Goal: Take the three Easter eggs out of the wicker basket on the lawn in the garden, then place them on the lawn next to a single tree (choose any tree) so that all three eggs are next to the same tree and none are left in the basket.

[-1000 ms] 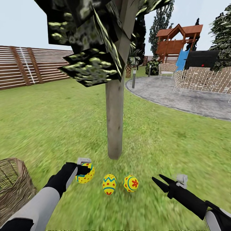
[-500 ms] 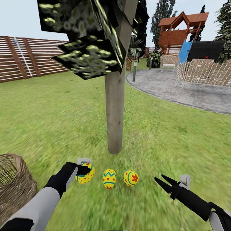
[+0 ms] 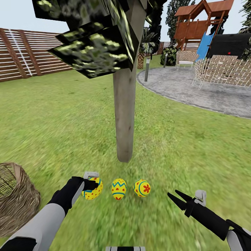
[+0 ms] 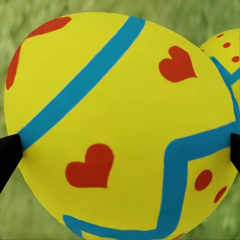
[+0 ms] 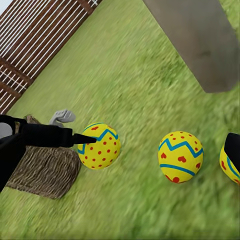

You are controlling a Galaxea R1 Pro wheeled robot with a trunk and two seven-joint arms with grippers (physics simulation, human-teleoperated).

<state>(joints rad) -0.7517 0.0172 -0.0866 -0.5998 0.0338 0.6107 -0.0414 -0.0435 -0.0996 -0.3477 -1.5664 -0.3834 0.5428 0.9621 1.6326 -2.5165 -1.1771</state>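
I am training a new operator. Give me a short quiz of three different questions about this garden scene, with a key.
1. True or false: the left tool is closed around an egg.
2. How many eggs lie free on the grass near the tree trunk?
3. The basket stands: A) beside the left arm, B) on the patio, C) behind the trunk.

Key: 1 true; 2 two, the middle egg and the flower egg; 3 A.
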